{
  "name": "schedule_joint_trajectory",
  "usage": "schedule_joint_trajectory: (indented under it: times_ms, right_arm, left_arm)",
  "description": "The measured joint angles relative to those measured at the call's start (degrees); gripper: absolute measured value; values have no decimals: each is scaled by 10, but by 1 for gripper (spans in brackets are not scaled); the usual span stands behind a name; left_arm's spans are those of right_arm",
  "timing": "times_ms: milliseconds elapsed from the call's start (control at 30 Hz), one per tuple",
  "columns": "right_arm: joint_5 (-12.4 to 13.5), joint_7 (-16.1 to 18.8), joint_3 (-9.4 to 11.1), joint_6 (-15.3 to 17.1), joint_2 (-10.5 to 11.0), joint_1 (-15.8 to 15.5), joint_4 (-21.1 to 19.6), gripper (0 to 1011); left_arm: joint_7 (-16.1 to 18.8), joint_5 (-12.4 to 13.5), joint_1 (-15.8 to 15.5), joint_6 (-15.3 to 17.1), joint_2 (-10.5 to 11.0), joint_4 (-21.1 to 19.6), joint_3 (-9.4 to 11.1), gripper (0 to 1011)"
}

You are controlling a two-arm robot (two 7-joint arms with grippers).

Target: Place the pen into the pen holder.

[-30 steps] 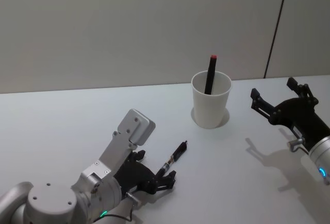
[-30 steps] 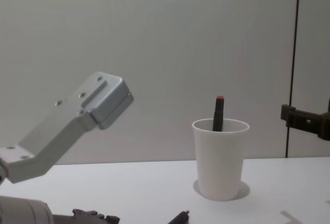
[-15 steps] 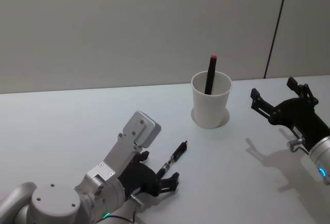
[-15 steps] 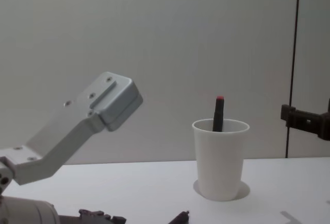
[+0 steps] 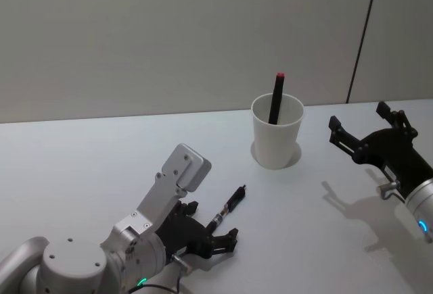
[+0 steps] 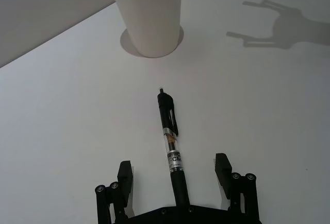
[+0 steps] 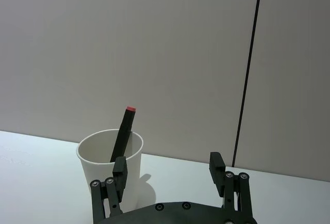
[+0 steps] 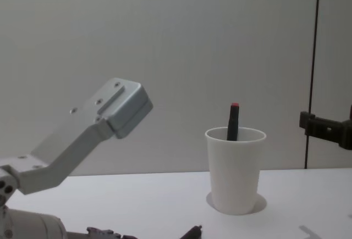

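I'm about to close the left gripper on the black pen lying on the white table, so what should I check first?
1. Left gripper open: ok.
2. Black pen with a clear barrel section lies between its fingers: ok.
3. Fingers low enough to catch the pen: cannot tell.
4. White paper cup upright: ok.
5. Room in the cup beside the red-tipped black marker: ok.
6. Right gripper open, apart from the cup: ok.
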Motion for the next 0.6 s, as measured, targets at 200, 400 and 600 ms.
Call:
schedule_joint_trajectory:
  times_ms: [200,400,600]
  right_arm:
    - [0,0,0,0,0,0,0,1001]
    - [0,0,0,0,0,0,0,1001]
    - [0,0,0,0,0,0,0,1002]
  left_arm:
    - [4,-2,-3,7,-6,4,-1,1003]
    - [7,-1,-5,11,-9,7,-2,1004]
    - [9,-1,-6,14,-12,9,-2,1005]
